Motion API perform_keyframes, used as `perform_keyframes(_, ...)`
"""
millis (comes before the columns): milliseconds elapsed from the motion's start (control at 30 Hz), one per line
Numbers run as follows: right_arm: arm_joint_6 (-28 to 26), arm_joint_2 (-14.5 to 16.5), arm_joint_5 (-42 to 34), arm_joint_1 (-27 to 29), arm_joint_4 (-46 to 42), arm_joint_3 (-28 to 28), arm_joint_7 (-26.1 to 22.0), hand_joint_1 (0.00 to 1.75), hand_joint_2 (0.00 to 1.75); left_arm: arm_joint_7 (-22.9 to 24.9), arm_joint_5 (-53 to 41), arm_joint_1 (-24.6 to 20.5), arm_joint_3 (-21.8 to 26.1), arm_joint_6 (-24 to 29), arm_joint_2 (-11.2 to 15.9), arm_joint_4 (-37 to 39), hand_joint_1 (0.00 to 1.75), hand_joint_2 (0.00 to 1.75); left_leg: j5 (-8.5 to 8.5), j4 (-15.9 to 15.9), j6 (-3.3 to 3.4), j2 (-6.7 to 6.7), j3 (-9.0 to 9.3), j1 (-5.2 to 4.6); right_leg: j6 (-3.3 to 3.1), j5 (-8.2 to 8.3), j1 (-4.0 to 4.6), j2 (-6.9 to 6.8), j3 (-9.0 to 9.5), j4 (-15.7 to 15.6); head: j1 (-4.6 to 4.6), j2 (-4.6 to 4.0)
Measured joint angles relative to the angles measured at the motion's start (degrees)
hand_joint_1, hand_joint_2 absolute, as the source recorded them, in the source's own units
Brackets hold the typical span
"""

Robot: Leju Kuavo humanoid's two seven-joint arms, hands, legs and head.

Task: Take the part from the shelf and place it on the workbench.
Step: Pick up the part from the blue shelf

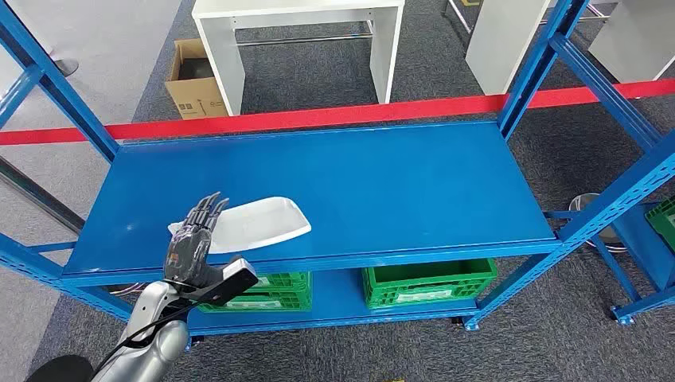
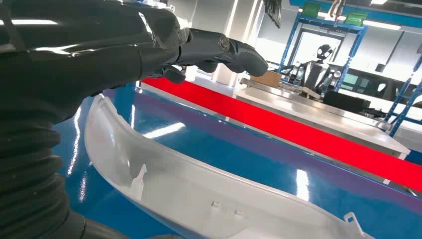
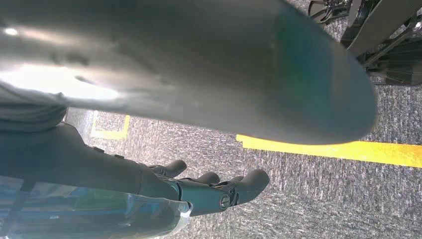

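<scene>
The white part (image 1: 259,224) is lying flat on the top deck of the blue shelf (image 1: 382,183), near the deck's front edge and toward its left end, hollow side up w/ small clips showing along its inner wall in the left wrist view (image 2: 199,199).

The left hand (image 1: 193,239) is hovering over the part's left end, fingers stretched out straight and apart, holding nothing. From the head view it's overlapping the part's near-left tip; in the left wrist view the fingers (image 2: 224,50) are reaching past above the rim w/ a gap below them, so contact isn't there as far as I can tell.

The right hand (image 3: 199,191) is hanging down by the robot's side over grey carpet w/ a yellow floor line (image 3: 348,149) beyond it; fingers loosely extended, nothing in them.

Step in hand, by my read: approach for the pick, grasp not yet made. Nothing lifted, so task is at its early stage.

Next move prob. calls for lowering the left hand onto the part's left end, getting thumb under or inside the thin rim and fingers on the other face, then closing. The part looks thin, light and slick, so it could slide on the glossy deck. Then lift clear of the shelf and carry to the table; the white table (image 1: 302,16) beyond the shelf's far side may be the target, not sure.
</scene>
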Motion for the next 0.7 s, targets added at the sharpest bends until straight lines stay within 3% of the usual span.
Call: perform_keyframes(700,0.09,0.26,0.42,-0.08,0.00,0.55,-0.74,0.00,0.00,0.36,-1.96,-2.61,1.05,-1.20,-0.80,4.60,0.00,1.75,0.00,0.00,0.00,0.00,0.06,0.00,0.00,0.00,0.00,0.00,0.06,0.00,0.01,0.00)
